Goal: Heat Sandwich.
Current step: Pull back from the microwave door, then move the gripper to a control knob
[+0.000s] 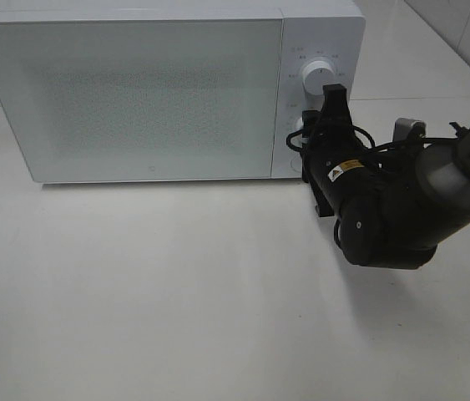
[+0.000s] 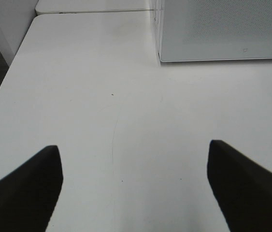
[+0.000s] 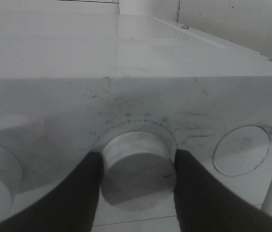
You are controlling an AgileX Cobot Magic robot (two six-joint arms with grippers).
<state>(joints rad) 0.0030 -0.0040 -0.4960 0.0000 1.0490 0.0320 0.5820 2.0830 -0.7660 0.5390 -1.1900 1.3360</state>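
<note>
two risks: the right end effector (image 3: 136, 154), clenched on the lower dial (image 3: 136, 181) of the microwave (image 1: 134, 92), could slip on the smooth surface or overturn the timer. the left end effector (image 2: 133, 145) hangs released over the tabletop (image 2: 102, 96). the sandwich is unseen, perhaps behind the closed door (image 1: 126, 83). the dial ticks and the arm sticker (image 1: 345, 167) are illegible.

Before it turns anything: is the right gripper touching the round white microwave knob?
Touching. The right wrist view shows the right gripper closed against both sides of the round white knob.
</note>
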